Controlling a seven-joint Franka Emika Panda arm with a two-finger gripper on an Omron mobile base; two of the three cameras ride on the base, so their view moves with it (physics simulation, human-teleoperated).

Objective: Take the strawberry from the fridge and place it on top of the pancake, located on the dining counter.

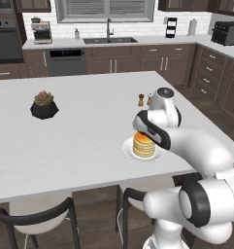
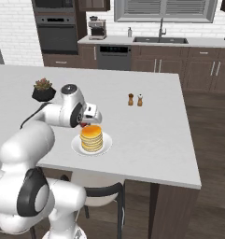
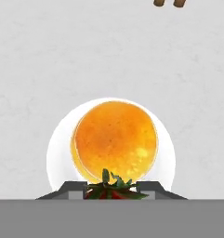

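Note:
The pancake [image 3: 114,139] is a golden stack on a round white plate [image 3: 55,153], standing near the front edge of the white dining counter [image 3: 108,56]. My gripper [image 3: 112,189] hangs just above the near edge of the stack, shut on the strawberry [image 3: 104,193], whose green leaves and red flesh show between the dark fingers. From the right base, the pancake [image 2: 91,137] sits right under the gripper [image 2: 88,121], with a bit of red strawberry [image 2: 82,124] at the fingers. From the left base, the arm's wrist covers the back of the pancake [image 1: 143,145]. The fridge is out of view.
A small potted plant [image 1: 44,105] stands to the left on the counter. Salt and pepper shakers [image 2: 135,99] stand behind the plate. Dark-framed stools [image 1: 36,214] sit under the counter's front edge. The wall countertop with a sink [image 1: 108,40] runs along the back.

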